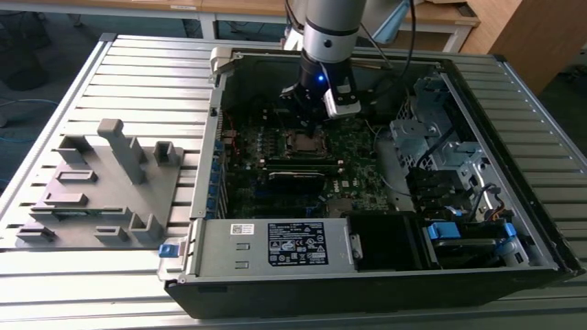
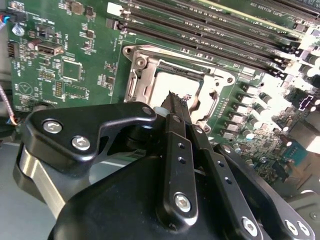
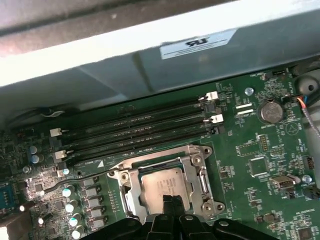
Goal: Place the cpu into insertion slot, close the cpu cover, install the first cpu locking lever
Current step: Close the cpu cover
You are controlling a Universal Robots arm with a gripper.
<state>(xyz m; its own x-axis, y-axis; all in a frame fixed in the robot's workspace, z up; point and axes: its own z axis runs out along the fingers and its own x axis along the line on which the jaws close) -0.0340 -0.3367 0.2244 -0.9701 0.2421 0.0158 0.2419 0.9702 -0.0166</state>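
Robot arm [image 1: 330, 27] reaches down into an open computer case [image 1: 367, 297] lying on a slatted metal surface [image 1: 137, 62]. In both wrist views the black fingers [image 2: 176, 131] [image 3: 172, 206] are pressed together to a single narrow tip, with nothing visible between them. That tip hangs directly over the cpu [image 2: 167, 80] [image 3: 160, 181], which sits flat in its socket on the green motherboard [image 2: 65, 75] [image 3: 250, 155]. Whether the tip touches the chip's dull silver top cannot be told.

The cpu cover [image 2: 134, 82] [image 3: 201, 175], a silver frame with an open centre, lies down around the chip and rings the spot beneath the fingers on all sides.

Just beyond the socket from the fingers run long dark memory slots [image 2: 200, 30] [image 3: 135, 134]. A round coin battery [image 3: 270, 112] lies farther off on the board.

In the exterior view the socket [image 1: 306, 142] shows just below the arm's wrist. A grey plastic fixture [image 1: 101, 199] stands outside the case, well apart from the fingers, toward the exterior view's left.
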